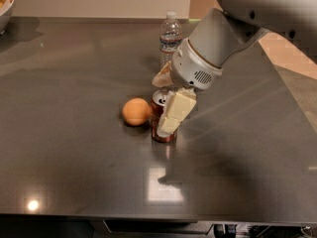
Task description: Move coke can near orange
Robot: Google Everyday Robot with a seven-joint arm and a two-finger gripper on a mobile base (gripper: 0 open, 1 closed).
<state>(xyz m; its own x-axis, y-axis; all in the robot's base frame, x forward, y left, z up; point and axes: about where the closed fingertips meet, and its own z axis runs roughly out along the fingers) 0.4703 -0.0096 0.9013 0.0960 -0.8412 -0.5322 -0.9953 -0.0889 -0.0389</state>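
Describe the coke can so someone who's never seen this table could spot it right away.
Look to the middle of the dark grey table, where the robot's gripper is. The coke can stands upright there, just right of the orange in view. It is red-brown metal with a silver top, unlike the clear water bottle behind it.

No words, brands or numbers can be read anywhere. Coke can (pixel 154 117): only thin strip of red side and silver top show, no letters to make out on them. Gripper (pixel 163 105) sits right at can, low over table, covers most of can's front. Water bottle (pixel 170 36) at back of table: label band around middle, print on it cannot be read.
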